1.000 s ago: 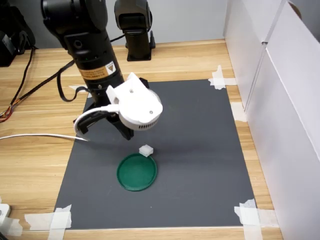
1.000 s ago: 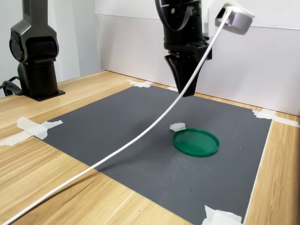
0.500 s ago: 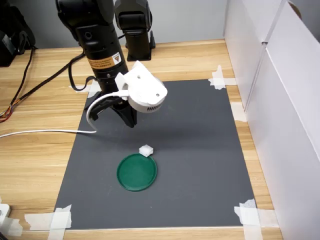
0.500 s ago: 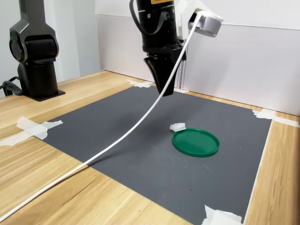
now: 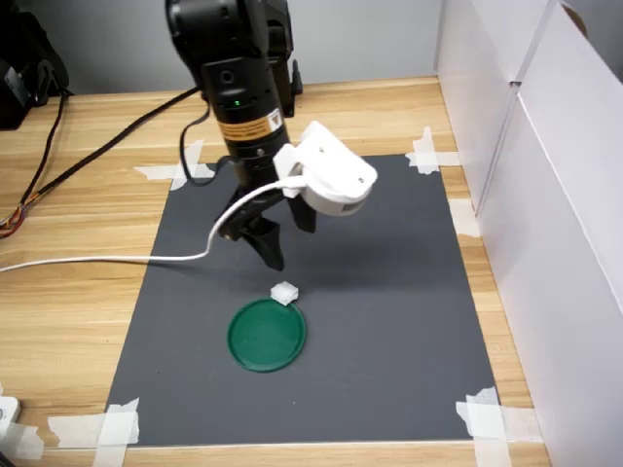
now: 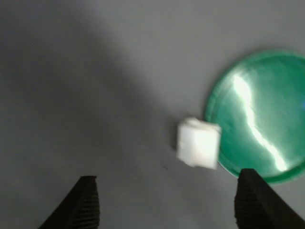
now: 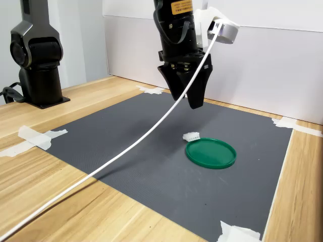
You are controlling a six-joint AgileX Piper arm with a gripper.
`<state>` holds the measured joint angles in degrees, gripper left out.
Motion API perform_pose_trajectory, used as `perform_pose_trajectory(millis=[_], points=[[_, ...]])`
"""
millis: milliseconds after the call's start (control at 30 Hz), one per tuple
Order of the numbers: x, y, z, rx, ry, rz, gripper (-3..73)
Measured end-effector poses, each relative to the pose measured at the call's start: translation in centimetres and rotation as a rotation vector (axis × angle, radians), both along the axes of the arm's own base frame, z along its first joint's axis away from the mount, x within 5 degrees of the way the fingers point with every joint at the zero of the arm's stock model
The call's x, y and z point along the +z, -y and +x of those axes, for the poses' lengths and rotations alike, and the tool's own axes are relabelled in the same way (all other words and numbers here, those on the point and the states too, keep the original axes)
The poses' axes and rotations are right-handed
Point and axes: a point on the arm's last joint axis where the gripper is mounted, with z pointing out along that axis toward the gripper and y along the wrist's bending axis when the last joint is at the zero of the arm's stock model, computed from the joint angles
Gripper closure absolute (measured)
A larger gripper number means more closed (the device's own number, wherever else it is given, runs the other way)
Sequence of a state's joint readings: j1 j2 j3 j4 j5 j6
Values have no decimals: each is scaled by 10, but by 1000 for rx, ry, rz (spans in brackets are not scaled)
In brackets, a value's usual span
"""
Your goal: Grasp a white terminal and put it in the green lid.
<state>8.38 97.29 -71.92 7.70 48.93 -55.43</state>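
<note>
First exterior view: gripper hangs open and empty above the mat, white terminal just below it, touching the green lid rim.

Wrist view: terminal lies ahead, between the spread fingertips, nearer the lid side.

Second exterior view: gripper well above the terminal.

One white terminal, one green lid, one dark grey mat and one white cable. Two black robot arms: one working, one parked.
</note>
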Motion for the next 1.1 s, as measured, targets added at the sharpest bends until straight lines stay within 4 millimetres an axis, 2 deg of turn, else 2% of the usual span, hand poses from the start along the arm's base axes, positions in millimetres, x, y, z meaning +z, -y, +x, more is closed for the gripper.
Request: perform_pose_trajectory(millis=[133, 833, 1100], points=[[-1, -3, 1, -50, -2, 0, -11], [-38, 3, 16, -167, -72, -72, 18], [-31, 9, 29, -225, -36, -63, 18]])
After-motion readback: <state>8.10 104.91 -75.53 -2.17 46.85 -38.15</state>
